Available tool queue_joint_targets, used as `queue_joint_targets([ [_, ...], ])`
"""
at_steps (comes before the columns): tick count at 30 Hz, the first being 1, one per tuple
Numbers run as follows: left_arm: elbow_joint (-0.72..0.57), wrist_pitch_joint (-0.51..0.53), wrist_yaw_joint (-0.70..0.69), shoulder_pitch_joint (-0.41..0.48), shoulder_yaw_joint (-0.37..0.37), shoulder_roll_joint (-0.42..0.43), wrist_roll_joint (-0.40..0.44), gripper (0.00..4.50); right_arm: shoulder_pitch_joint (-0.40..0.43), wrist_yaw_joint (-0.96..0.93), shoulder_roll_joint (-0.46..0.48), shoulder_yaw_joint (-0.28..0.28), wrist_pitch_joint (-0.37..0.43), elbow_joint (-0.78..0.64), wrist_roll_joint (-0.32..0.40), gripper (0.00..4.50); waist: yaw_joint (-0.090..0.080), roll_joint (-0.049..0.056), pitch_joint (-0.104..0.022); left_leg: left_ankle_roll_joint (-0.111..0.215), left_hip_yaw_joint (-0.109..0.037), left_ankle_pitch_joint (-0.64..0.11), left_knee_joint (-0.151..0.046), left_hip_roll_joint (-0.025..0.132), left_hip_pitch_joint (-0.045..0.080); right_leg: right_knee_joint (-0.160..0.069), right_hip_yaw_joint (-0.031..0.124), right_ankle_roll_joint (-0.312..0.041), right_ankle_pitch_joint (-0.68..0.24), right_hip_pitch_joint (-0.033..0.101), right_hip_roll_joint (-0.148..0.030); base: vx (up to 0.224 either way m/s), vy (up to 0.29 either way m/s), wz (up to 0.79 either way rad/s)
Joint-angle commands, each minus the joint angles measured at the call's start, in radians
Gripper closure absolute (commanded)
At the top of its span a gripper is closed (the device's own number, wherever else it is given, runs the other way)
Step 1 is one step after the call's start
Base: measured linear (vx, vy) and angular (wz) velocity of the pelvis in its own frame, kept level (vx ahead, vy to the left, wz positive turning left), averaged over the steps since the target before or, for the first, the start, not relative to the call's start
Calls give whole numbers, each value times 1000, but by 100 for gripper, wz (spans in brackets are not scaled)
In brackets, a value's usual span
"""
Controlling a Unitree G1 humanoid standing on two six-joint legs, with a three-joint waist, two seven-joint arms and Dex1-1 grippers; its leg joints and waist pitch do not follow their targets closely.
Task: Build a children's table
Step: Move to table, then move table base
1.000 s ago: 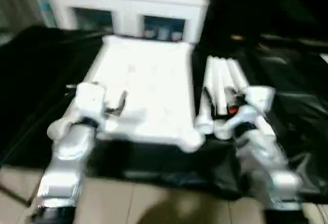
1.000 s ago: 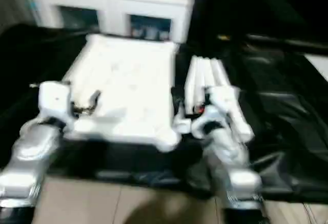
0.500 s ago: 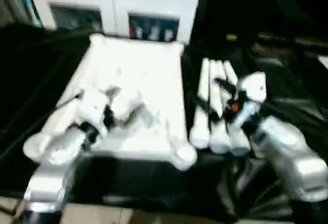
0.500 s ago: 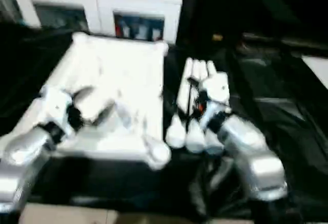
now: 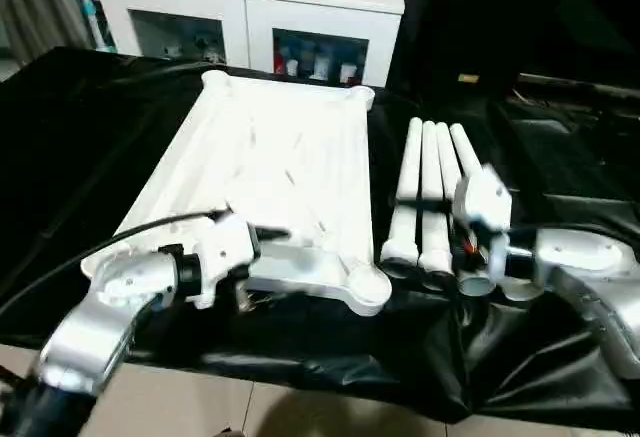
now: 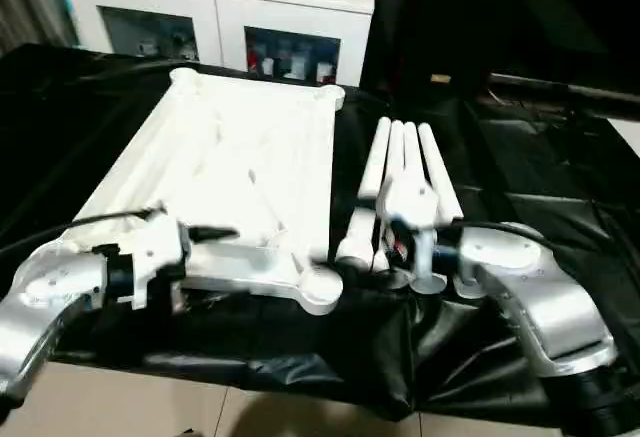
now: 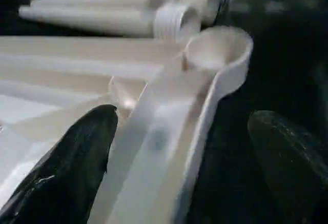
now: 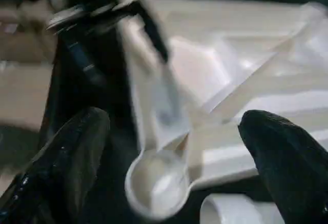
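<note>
Inward-turned arms flanking tabletop (image 5: 270,167) near edge

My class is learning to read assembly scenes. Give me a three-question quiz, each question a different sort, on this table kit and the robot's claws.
1. True or false: a leg is already fitted into the tabletop's near corner socket.
2. Multiple choice: the legs lie (A) on the tabletop, (B) beside it, toward the robot's right, (C) on the floor.
3. Fill in: the left claw has its fingers spread across the tabletop's near ____.

Key: 1 false, the socket is empty; 2 B; 3 edge. The right claw is open too, facing that socket.
</note>
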Motion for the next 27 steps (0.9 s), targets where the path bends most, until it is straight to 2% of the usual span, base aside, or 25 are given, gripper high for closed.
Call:
queue_joint_targets([
  [1, 60, -41, 16, -44, -15, -6, 51, 35, -10, 32, -21, 17, -24, 9, -29, 0, 1, 11, -54, 5, -6, -186, -84, 35, -2, -93, 44, -158, -204, 34, -65, 0, 0, 0],
  [4, 96, -32, -5, -79, -15, -14, 38, 49, -5, 50, -28, 25, -19, -2, -25, 0, 2, 13, -59, 13, -3, -141, -80, 33, -3, -82, 41, -191, -100, 38, -63, 0, 0, 0],
  [5, 102, -5, -36, -91, -12, -17, 10, 66, -5, 56, -35, 34, -26, -3, -35, 0, 2, 18, -61, 17, -4, -116, -79, 35, -3, -74, 38, -217, -30, 40, -63, 0, 0, 0],
  [7, 124, 13, -93, -114, -19, -14, -26, 75, -11, 71, -50, 52, -41, 2, -48, 0, 2, 20, -61, 23, 0, -116, -78, 33, 1, -73, 38, -236, 4, 39, -61, 0, 0, 0],
  [9, 134, 10, -142, -124, -31, -4, -37, 86, -16, 82, -58, 60, -51, 5, -61, 0, 3, 20, -62, 32, 0, -120, -77, 34, -1, -71, 39, -249, 24, 44, -64, 0, 0, 0],
  [11, 133, 18, -173, -125, -37, 3, -47, 98, -21, 83, -57, 60, -54, 8, -69, 0, 3, 20, -61, 35, 1, -120, -77, 34, 0, -71, 40, -253, 25, 43, -64, 0, 0, 0],
  [12, 130, 25, -194, -122, -40, 6, -55, 119, -27, 82, -59, 60, -58, 14, -81, 0, 3, 22, -60, 35, 1, -125, -78, 35, 1, -71, 40, -256, 22, 43, -65, 0, 0, 0],
  [15, 130, 20, -207, -116, -43, 6, -56, 131, -31, 86, -63, 57, -62, 19, -92, 0, 3, 23, -56, 25, 2, -165, -80, 37, 4, -76, 40, -259, -40, 42, -65, 0, 0, 0],
  [16, 135, 10, -201, -114, -46, 4, -45, 131, -30, 88, -64, 56, -65, 20, -99, 0, 3, 23, -55, 23, 2, -172, -80, 38, 4, -77, 40, -258, -50, 42, -66, 0, 0, 0],
  [17, 140, -1, -192, -109, -54, 2, -29, 155, -23, 91, -72, 59, -72, 17, -108, 0, 3, 21, -55, 20, 2, -180, -81, 38, 4, -79, 41, -252, -70, 42, -65, 0, 0, 0],
  [21, 181, -30, -170, -130, -79, -5, 26, 170, -23, 80, -71, 68, -80, 21, -119, 0, 4, 22, -53, 16, 2, -190, -82, 38, 5, -83, 42, -235, -105, 40, -65, 0, 0, 0],
  [23, 198, -40, -179, -142, -90, 0, 45, 207, -20, 93, -69, 65, -65, 12, -100, 0, 4, 22, -54, 16, 1, -186, -83, 39, 5, -83, 42, -230, -107, 40, -66, 0, 0, 0],
  [24, 205, -48, -183, -146, -97, 4, 55, 209, -14, 101, -69, 62, -56, 2, -91, 0, 4, 21, -55, 16, 1, -182, -82, 39, 4, -82, 42, -232, -96, 41, -66, 0, 0, 0],
  [26, 221, -59, -184, -152, -107, 9, 74, 210, -3, 114, -73, 63, -46, -15, -81, 0, 5, 25, -55, 20, 0, -179, -82, 39, 4, -82, 42, -235, -83, 41, -65, 0, 0, 0],
  [27, 232, -66, -179, -156, -111, 7, 83, 230, 3, 116, -74, 65, -46, -24, -80, 0, 6, 22, -57, 24, 0, -168, -81, 40, 4, -79, 42, -238, -57, 42, -65, 0, 0, 0],
])
